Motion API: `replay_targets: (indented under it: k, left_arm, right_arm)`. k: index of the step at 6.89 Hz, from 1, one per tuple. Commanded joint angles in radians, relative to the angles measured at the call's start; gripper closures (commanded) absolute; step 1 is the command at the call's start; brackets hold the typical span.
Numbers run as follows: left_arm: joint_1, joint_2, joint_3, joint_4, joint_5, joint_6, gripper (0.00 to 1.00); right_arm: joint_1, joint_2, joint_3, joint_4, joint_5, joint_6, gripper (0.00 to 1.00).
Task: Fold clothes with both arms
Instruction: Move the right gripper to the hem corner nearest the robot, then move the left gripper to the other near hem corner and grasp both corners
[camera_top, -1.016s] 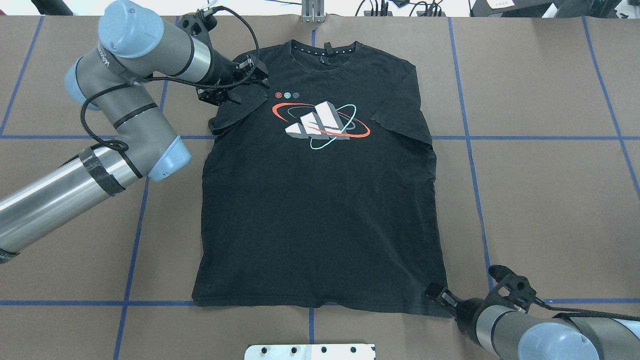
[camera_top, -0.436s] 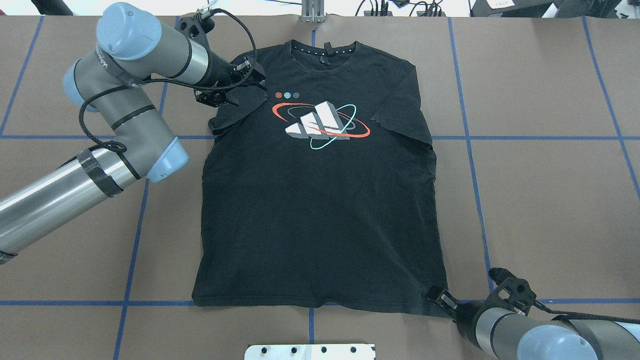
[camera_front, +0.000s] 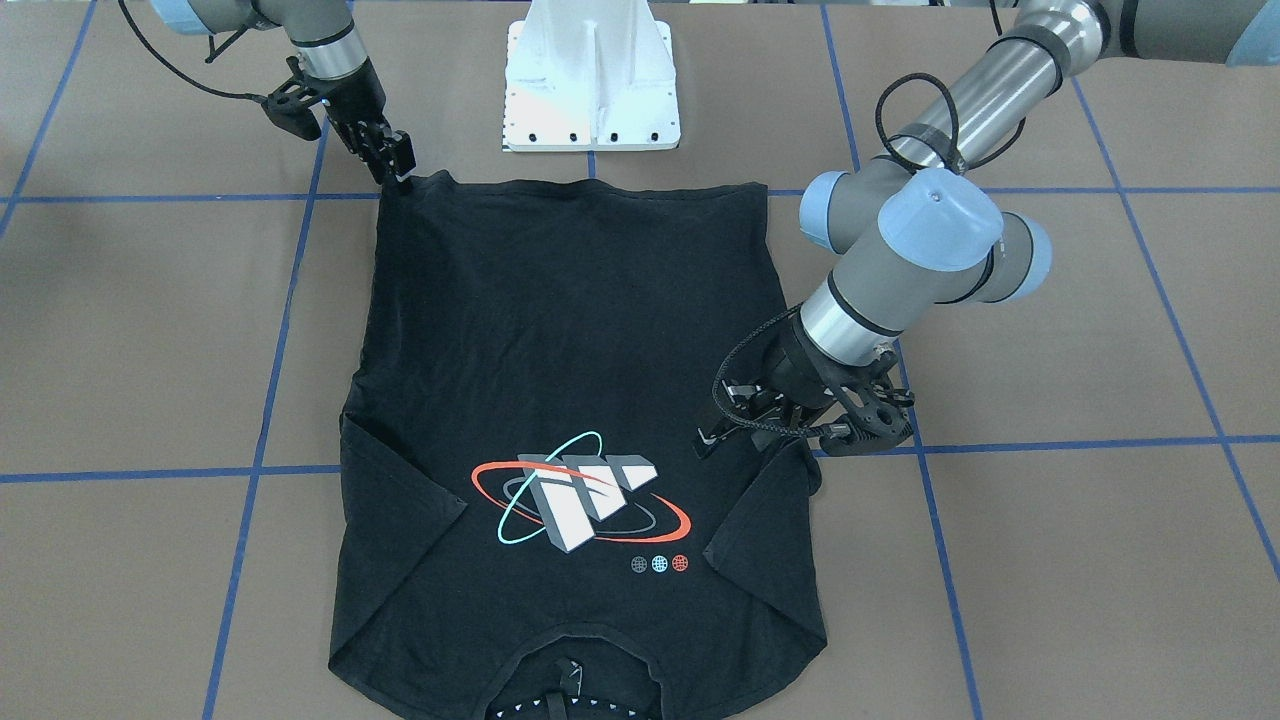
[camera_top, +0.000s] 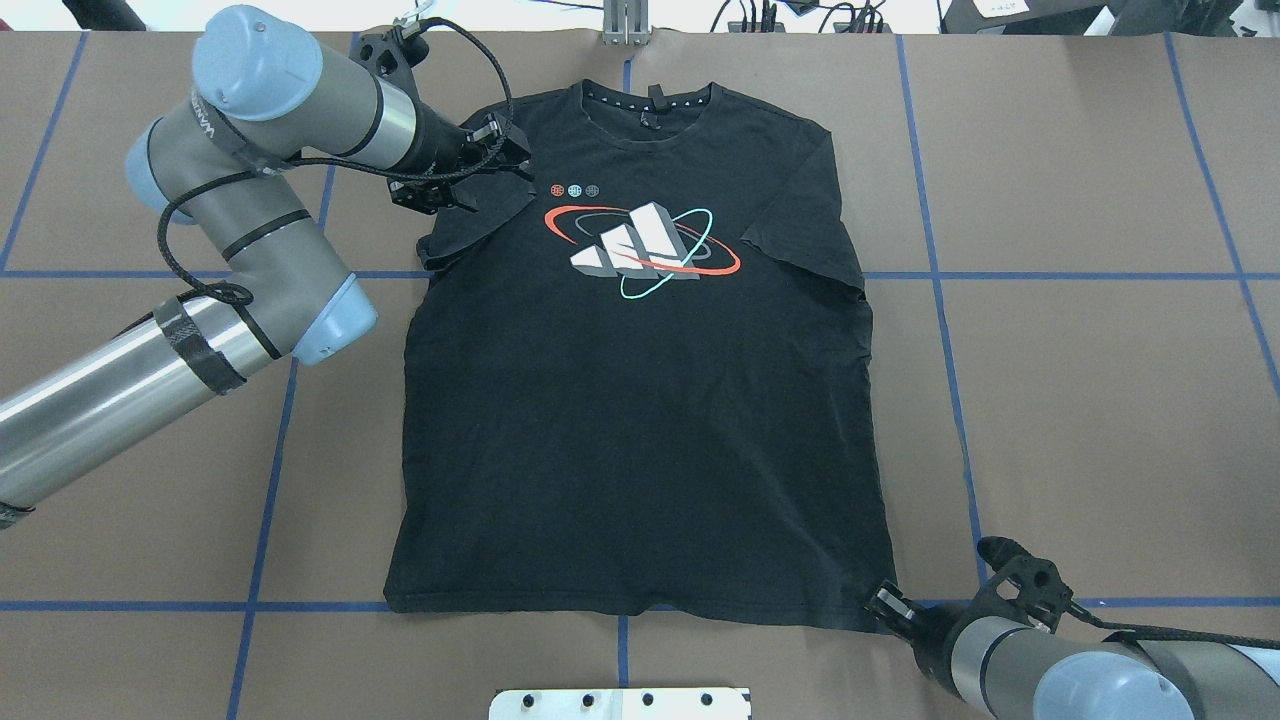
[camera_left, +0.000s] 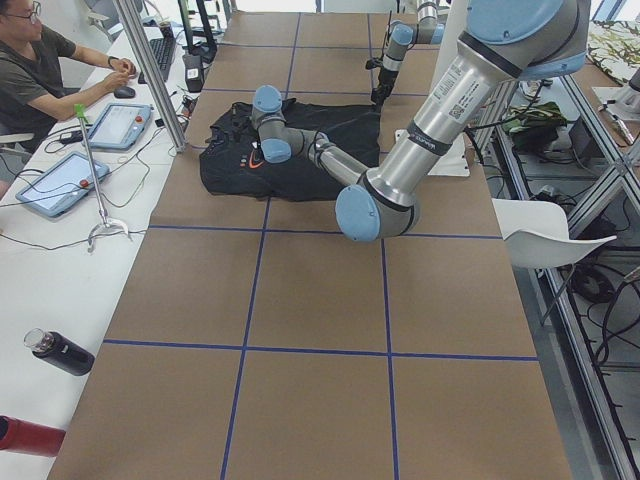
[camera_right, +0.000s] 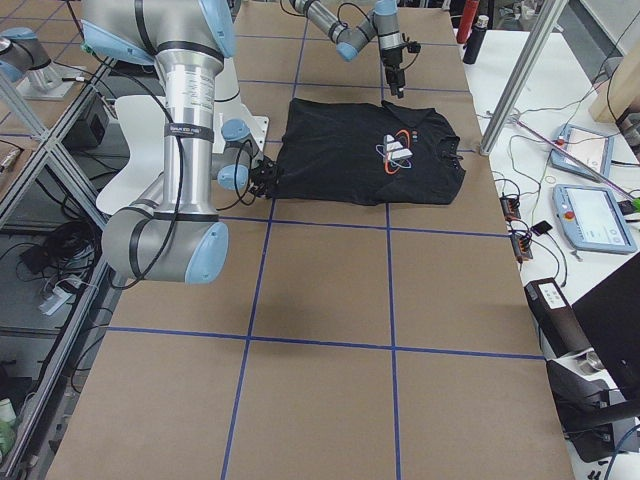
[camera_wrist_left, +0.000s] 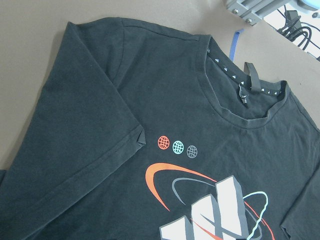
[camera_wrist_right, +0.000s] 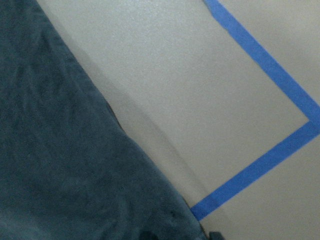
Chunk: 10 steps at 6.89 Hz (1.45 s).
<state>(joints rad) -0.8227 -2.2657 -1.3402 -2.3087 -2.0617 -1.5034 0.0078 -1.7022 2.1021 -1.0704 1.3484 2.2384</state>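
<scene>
The black T-shirt (camera_top: 640, 420) lies flat on the brown table, graphic (camera_top: 640, 250) up and collar at the far edge; it also shows in the front view (camera_front: 570, 330). My left gripper (camera_top: 505, 150) hovers over the shirt's left sleeve (camera_wrist_left: 75, 145) with its jaws apart and nothing in them. In the front view the left gripper (camera_front: 722, 425) is above the sleeve edge. My right gripper (camera_top: 888, 605) is low at the near right hem corner, touching it (camera_front: 400, 178). It is closing but not yet shut. The right wrist view shows fabric (camera_wrist_right: 60, 150) very close.
Blue tape lines (camera_top: 940, 300) cross the brown table. The white base plate (camera_top: 620, 703) sits at the near edge, just below the hem. A metal bracket (camera_top: 625, 25) stands at the far edge beyond the collar. An operator (camera_left: 40, 70) sits at a side table.
The left gripper shifted slightly left over the sleeve. The right gripper stayed at the very hem corner.
</scene>
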Motion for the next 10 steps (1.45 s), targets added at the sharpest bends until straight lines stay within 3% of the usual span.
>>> replay_targets:
  k: [1,4,6,7,8,9,10]
  left_arm:
    - [0.001,0.000,0.000,0.000,0.000,0.000,0.17]
    - [0.001,0.017,-0.017,0.003,0.000,-0.005,0.17]
    - [0.004,0.133,-0.176,0.005,0.023,-0.142,0.17]
    - [0.069,0.187,-0.256,0.011,0.096,-0.220,0.17]
    - [0.138,0.254,-0.375,0.097,0.182,-0.259,0.17]
    - [0.193,0.329,-0.530,0.223,0.193,-0.261,0.17]
    - [0.303,0.442,-0.639,0.241,0.316,-0.261,0.18]
  right_arm:
    - [-0.011,-0.007,0.010,-0.003,0.000,0.000,1.00]
    - [-0.023,-0.060,0.058,-0.003,0.002,-0.002,1.00]
    - [-0.023,-0.071,0.073,0.006,0.035,-0.003,1.00]
    - [-0.023,-0.071,0.090,0.010,0.057,-0.002,1.00]
    - [-0.023,-0.070,0.095,0.010,0.057,-0.002,1.00]
    - [-0.022,-0.070,0.096,0.010,0.057,-0.003,1.00]
    - [-0.014,-0.068,0.096,0.010,0.058,-0.005,1.00]
